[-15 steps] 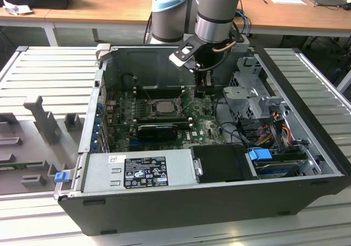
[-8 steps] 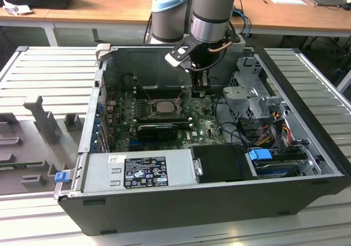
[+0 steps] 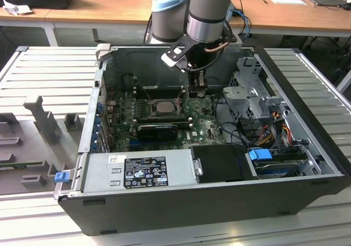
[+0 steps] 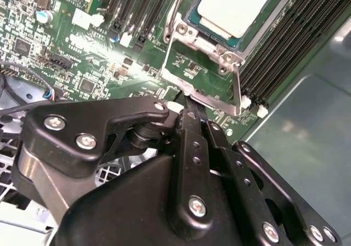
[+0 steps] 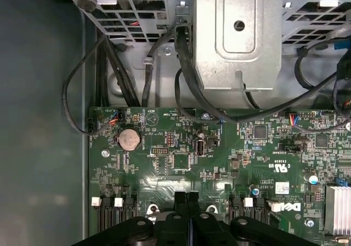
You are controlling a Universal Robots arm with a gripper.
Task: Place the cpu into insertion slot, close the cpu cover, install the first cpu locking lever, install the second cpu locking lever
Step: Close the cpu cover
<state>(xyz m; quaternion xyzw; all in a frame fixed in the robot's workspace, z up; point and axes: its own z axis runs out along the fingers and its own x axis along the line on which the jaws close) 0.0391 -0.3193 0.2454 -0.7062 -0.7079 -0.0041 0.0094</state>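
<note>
One cpu (image 4: 236, 5) sits in the insertion slot (image 3: 148, 107); the tool (image 5: 187, 198) is pinched together.

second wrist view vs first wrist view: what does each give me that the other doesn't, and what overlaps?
Second wrist view: the cpu sitting in its socket, with long black memory slots beside it.
First wrist view: a coin battery, a metal drive cage and black cables.
Both wrist views: the green motherboard and the black gripper, fingers together.
</note>
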